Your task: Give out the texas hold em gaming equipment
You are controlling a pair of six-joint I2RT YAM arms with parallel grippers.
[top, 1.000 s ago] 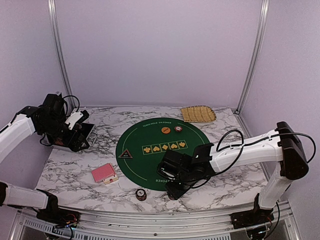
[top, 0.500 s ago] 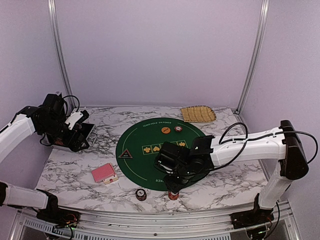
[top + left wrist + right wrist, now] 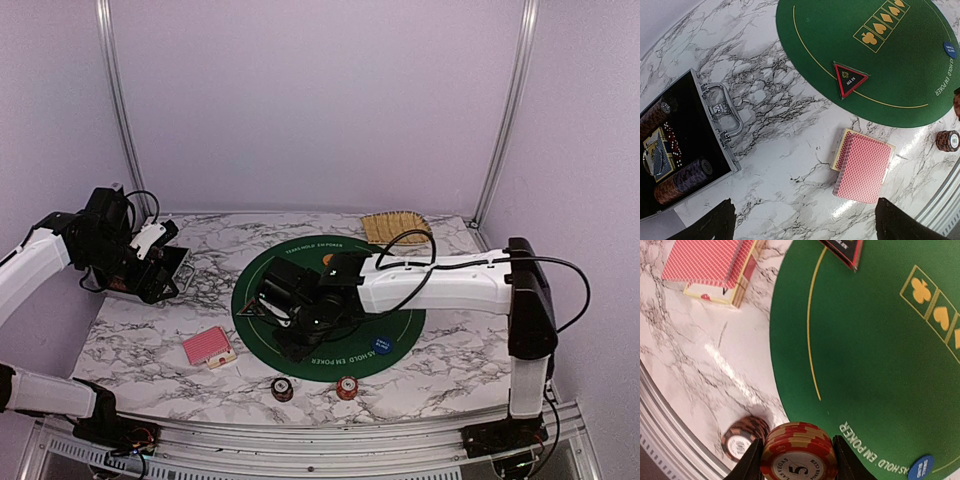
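My right gripper (image 3: 798, 456) is shut on a short stack of red-and-white poker chips (image 3: 799, 447), held above the near left part of the green mat (image 3: 400, 318). In the top view that gripper (image 3: 297, 344) hangs over the mat's left half. On the marble by the front edge stand a dark chip stack (image 3: 283, 388) and a red chip stack (image 3: 347, 386). The red-backed card deck (image 3: 209, 347) lies left of the mat. A black-triangle marker (image 3: 849, 79), a blue button (image 3: 381, 346) and an orange button (image 3: 329, 260) sit on the mat. My left gripper (image 3: 160, 270) is open and holds nothing.
An open metal case (image 3: 675, 150) with chip rolls and a card box lies at the left under my left arm. A tan woven tray (image 3: 396, 227) rests at the back right. The right arm stretches across the mat. A metal rail borders the front edge.
The right arm has lifted away from the front edge and swung left over the mat with red chips in its jaws. A red stack and the blue button now show. The left arm is still.
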